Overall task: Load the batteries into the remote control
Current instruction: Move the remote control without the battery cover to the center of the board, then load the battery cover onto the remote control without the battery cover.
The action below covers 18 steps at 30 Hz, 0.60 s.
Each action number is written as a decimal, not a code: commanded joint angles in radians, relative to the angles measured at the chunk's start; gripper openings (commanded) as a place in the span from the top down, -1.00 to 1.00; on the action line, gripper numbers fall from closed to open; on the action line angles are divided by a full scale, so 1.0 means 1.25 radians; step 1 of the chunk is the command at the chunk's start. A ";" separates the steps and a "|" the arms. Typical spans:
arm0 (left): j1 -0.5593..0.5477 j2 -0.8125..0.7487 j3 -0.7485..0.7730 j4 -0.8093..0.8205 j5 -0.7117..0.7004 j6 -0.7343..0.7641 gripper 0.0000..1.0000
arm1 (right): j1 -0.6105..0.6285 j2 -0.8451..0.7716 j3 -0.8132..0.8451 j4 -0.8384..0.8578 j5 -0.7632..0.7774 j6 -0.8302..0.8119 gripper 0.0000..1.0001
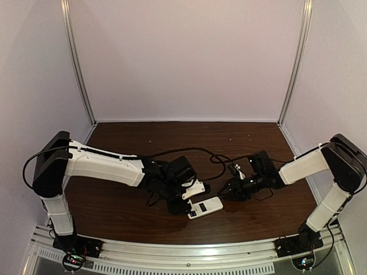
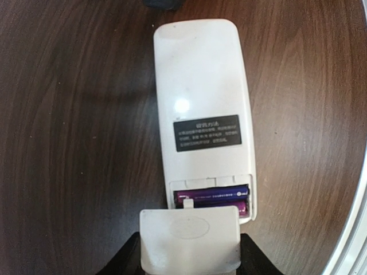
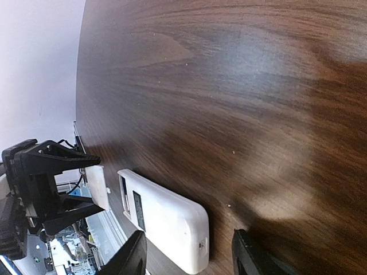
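hovering at the open end of the small white rectangular plastic remote control (image 2: 202,109), the left gripper (image 2: 191,258) pinches the thin white plastic cover piece (image 2: 191,239), its edge at the mouth of the recess where the two purple-blue cylindrical batteries (image 2: 215,197) lie side by side. the remote rests back-up on the dark wooden table (image 2: 69,143). pushed in crooked, the cover could miss its slot, ride over the cells or shove the unclamped handset along the wood. the left arm reaches low and forward; the right gripper (image 3: 189,258), fingers spread and holding nothing, sits low by the remote's far end.
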 commanded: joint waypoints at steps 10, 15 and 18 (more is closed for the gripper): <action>-0.016 0.067 0.085 -0.076 0.020 0.006 0.43 | -0.002 -0.010 -0.046 0.066 -0.044 0.032 0.11; -0.024 0.076 0.092 -0.077 0.028 0.008 0.41 | -0.001 -0.012 -0.058 0.091 -0.054 0.046 0.17; -0.025 0.083 0.097 -0.077 0.032 0.007 0.41 | 0.000 -0.011 -0.064 0.099 -0.057 0.051 0.18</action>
